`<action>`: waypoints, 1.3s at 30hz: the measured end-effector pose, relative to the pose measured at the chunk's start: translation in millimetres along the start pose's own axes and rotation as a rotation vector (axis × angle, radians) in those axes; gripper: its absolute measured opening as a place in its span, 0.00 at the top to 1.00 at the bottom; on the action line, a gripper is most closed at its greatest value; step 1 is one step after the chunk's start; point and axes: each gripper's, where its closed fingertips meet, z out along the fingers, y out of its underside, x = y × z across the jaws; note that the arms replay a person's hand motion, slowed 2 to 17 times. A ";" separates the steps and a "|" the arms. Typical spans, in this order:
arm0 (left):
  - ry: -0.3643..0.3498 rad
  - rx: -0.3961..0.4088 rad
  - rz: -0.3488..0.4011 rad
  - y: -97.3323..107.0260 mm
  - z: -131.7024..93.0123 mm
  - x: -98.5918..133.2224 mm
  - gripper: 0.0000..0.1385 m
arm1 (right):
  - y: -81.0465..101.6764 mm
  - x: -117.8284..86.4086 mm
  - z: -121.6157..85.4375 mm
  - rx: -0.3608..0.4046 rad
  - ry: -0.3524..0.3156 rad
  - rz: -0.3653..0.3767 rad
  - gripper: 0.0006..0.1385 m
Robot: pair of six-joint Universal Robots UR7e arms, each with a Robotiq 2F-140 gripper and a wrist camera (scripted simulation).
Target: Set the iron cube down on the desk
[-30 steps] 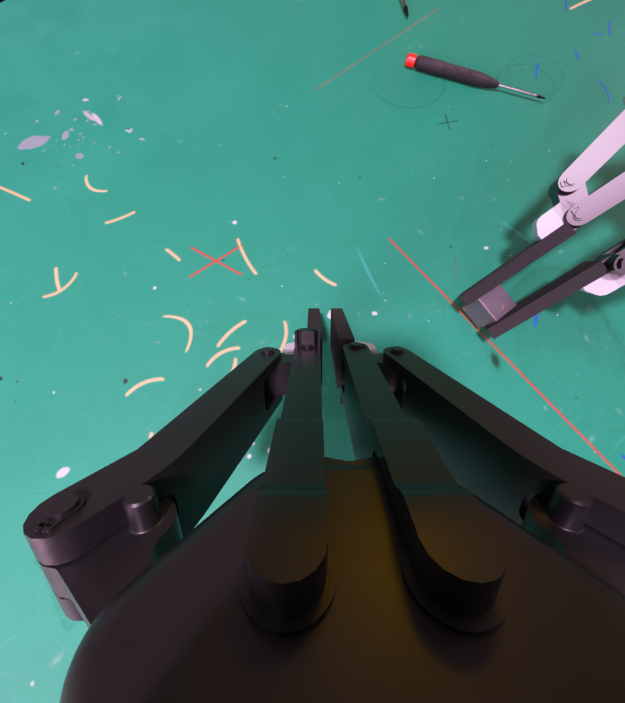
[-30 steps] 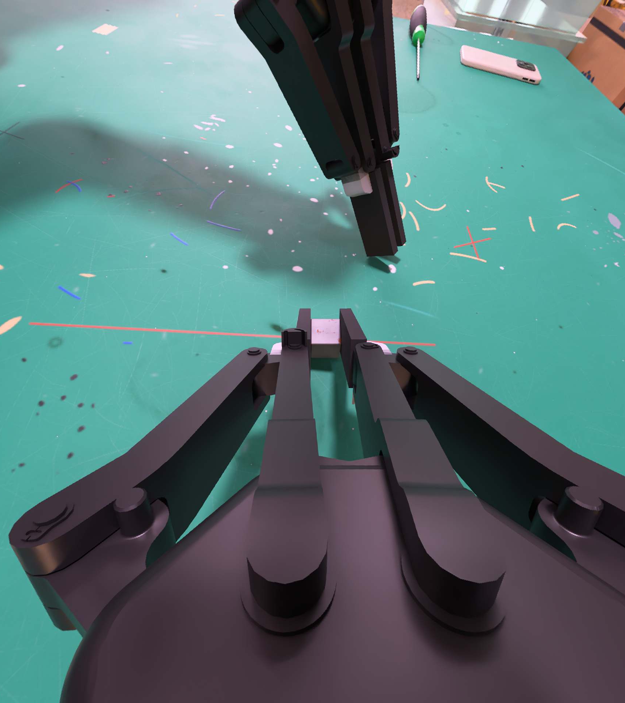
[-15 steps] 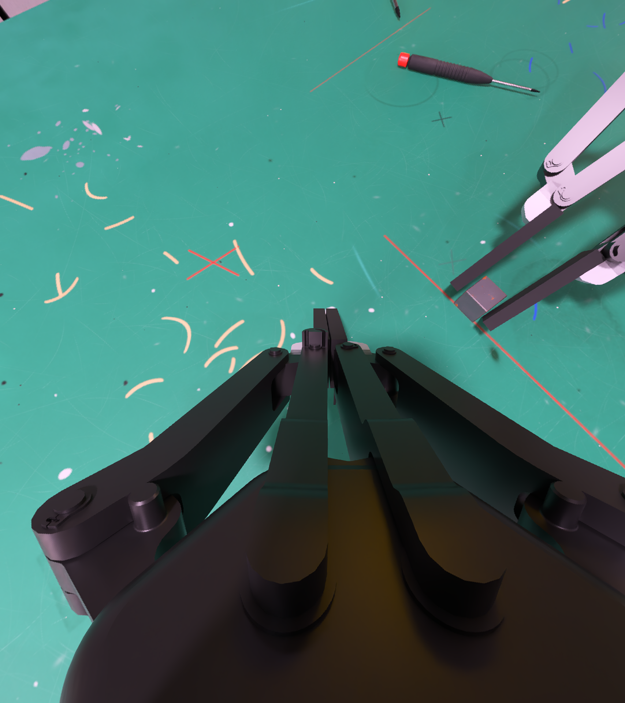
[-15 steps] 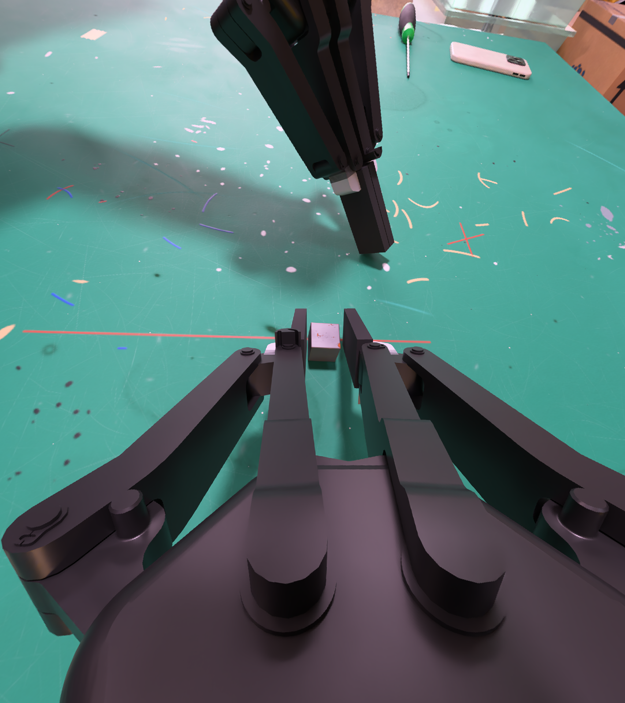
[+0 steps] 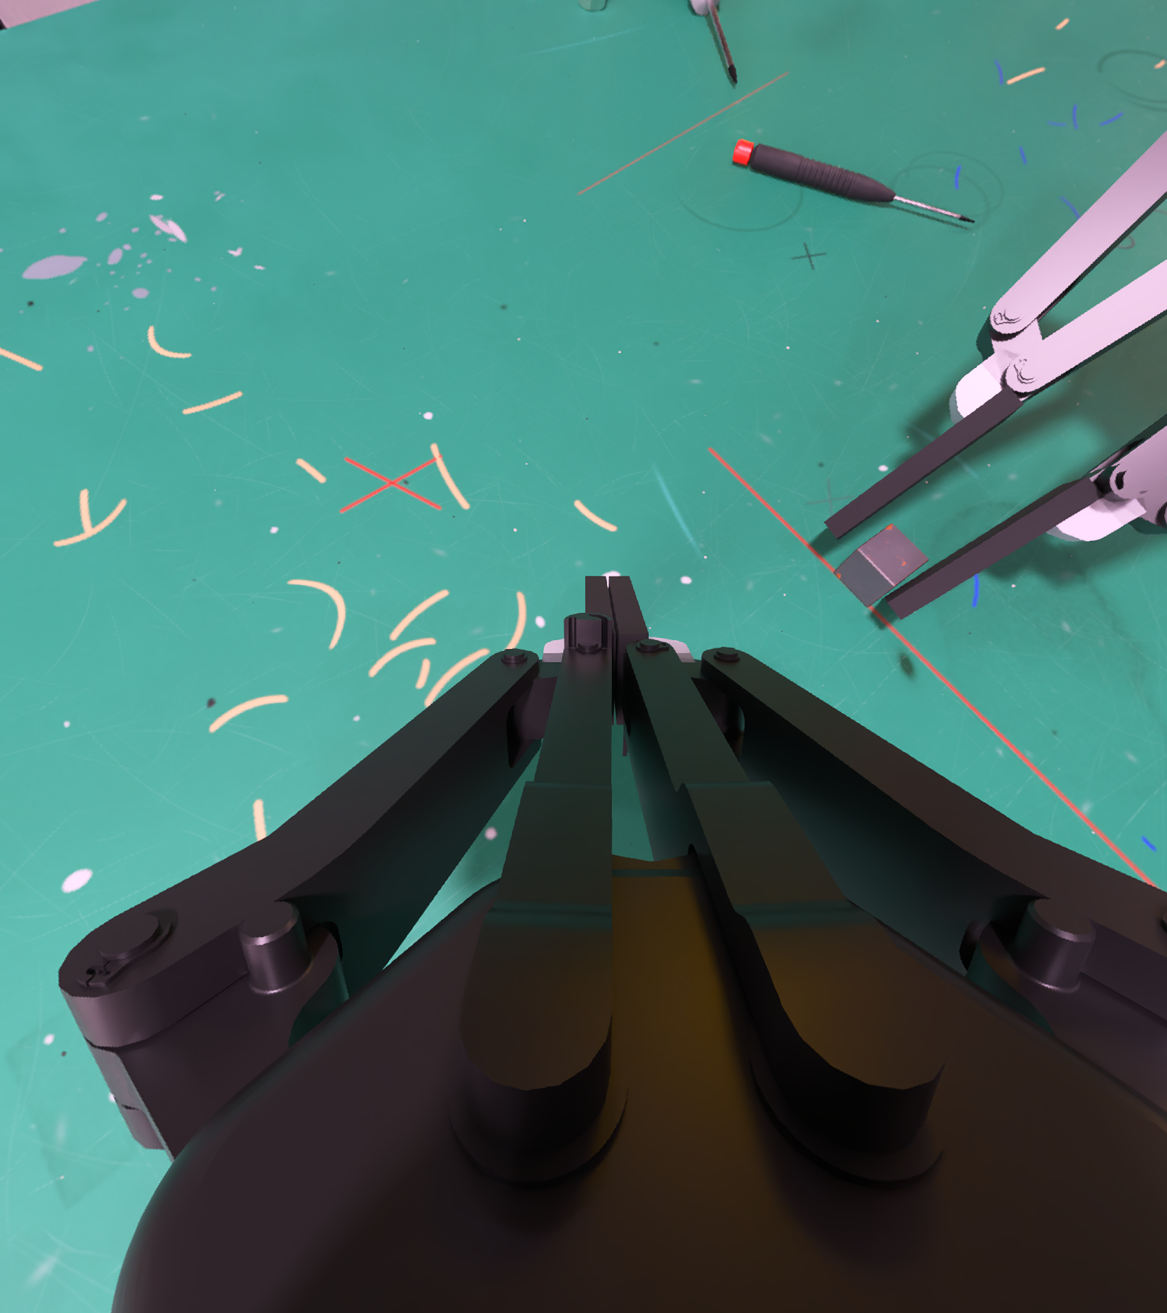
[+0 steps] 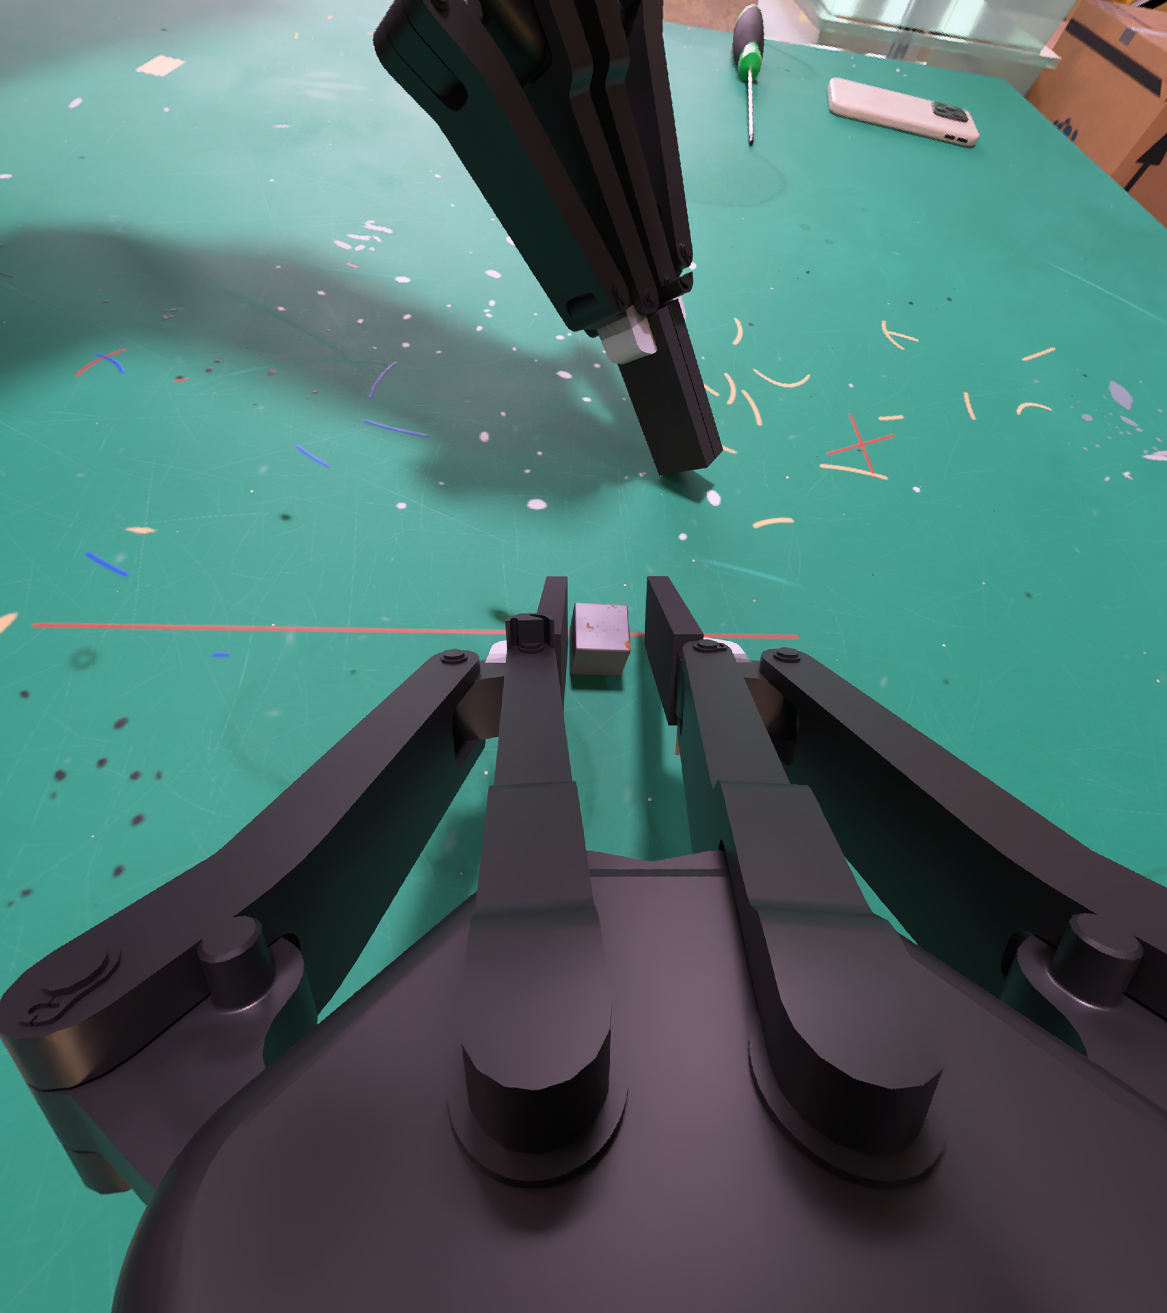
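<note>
The small grey iron cube [image 6: 599,638] with rust specks rests on the green desk [image 6: 282,710], on a thin red line. My right gripper [image 6: 607,604] is open, its fingers on either side of the cube with a gap on each side. In the left wrist view the cube [image 5: 878,564] lies between the right gripper's [image 5: 863,566] spread fingers, to the right of my left gripper [image 5: 610,591]. My left gripper is shut and empty, hovering just above the desk; it also shows in the right wrist view [image 6: 683,455], beyond the cube.
A black screwdriver with a red cap [image 5: 843,177] lies near the top, right of centre, in the left wrist view. In the right wrist view a green-handled screwdriver [image 6: 749,71], a pale phone [image 6: 903,110] and a cardboard box [image 6: 1156,106] lie at the far right. The desk carries paint marks and specks.
My right gripper has opened and let go of the cube, which now sits on the desk. My left gripper has closed fully.
</note>
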 end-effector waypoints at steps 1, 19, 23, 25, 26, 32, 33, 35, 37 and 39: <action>0.004 0.004 -0.005 0.0 -0.2 0.1 0.99 | 0.0 0.0 0.0 0.000 0.000 0.000 0.79; 0.076 0.065 -0.112 2.8 -4.3 1.4 0.99 | -0.3 -2.2 -0.5 0.003 0.000 -0.020 0.79; 0.080 0.074 -0.124 3.6 -5.4 1.2 0.99 | -0.4 -2.7 -0.6 0.005 0.002 -0.027 0.79; 0.083 0.079 -0.128 3.7 -6.0 1.3 0.99 | -0.4 -3.0 -0.7 0.005 0.003 -0.029 0.80; 0.084 0.081 -0.130 3.7 -6.2 1.3 0.99 | -0.4 -3.1 -0.7 0.005 0.003 -0.030 0.80; 0.091 0.094 -0.146 3.3 -7.6 0.8 0.99 | -0.3 -3.1 -0.7 0.005 0.002 -0.030 0.80; 0.092 0.097 -0.149 3.0 -7.9 0.6 0.99 | -0.3 -3.1 -0.7 0.005 0.002 -0.029 0.80; 0.096 0.105 -0.156 2.2 -8.5 0.6 0.99 | -0.3 -3.1 -0.7 0.005 0.001 -0.027 0.80; 0.101 0.113 -0.163 1.2 -9.2 0.6 0.99 | -0.2 -3.1 -0.6 0.004 -0.001 -0.025 0.80; 0.107 0.120 -0.170 0.3 -9.8 0.9 0.99 | -0.2 -3.1 -0.6 0.004 -0.002 -0.023 0.80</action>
